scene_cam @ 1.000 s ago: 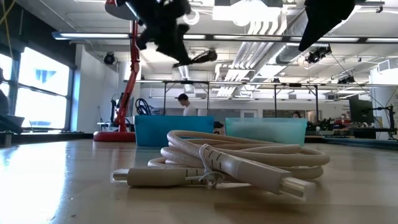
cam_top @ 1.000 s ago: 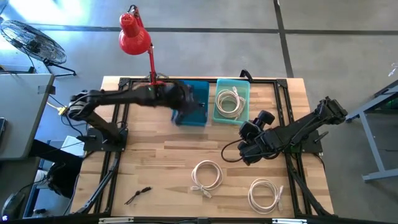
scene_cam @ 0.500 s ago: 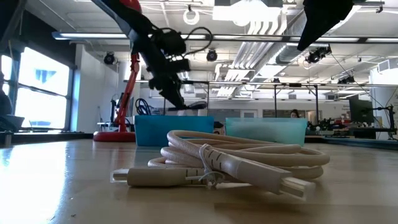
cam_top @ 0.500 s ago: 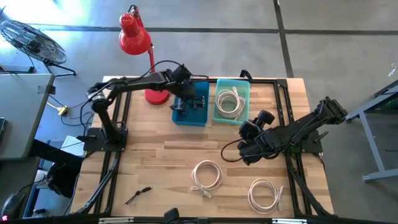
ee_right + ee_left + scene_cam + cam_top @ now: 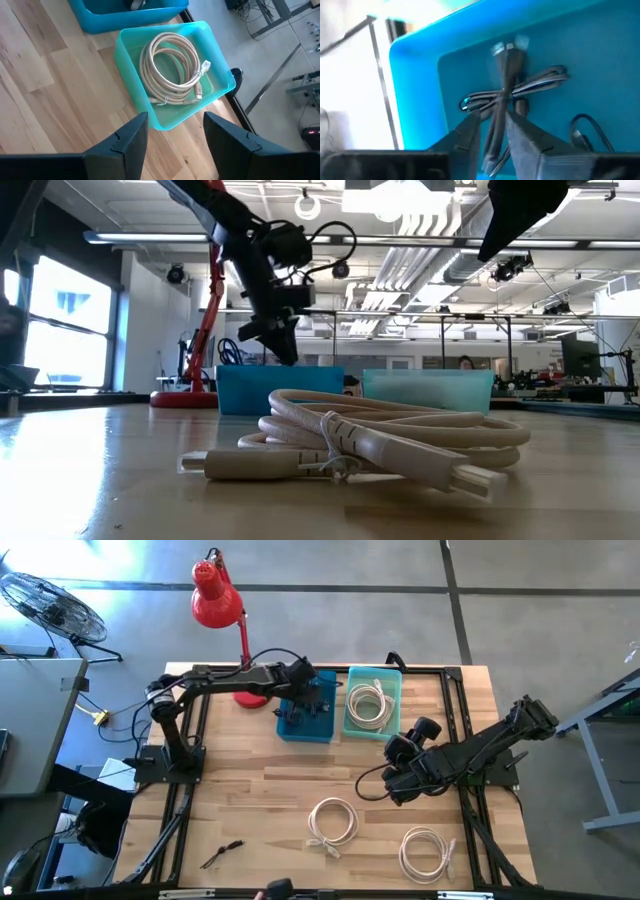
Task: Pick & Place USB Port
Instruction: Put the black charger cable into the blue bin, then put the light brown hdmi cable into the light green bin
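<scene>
the left gripper (image 5: 492, 131) is hanging over the blue bin (image 5: 322, 730) at the far side of the table, fingers pointing down into it, which looks like a drop-off pose: the black usb cable (image 5: 507, 82) is passing between the narrowly parted fingers, and whether they are gripping it or just letting go is not something i can tell. inside that bin, dark cables are lying in a loose tangle on the floor of it (at least two loops are showing in the left wrist view). just beside it, the teal bin (image 5: 165, 122) is holding one coiled beige cable (image 5: 170, 67). the right gripper (image 5: 172, 132) is waiting with fingers partly open and empty, near the teal bin. two more beige coils (image 5: 333, 821) are lying on the wood nearer the front, probably waiting to be sorted.
</scene>
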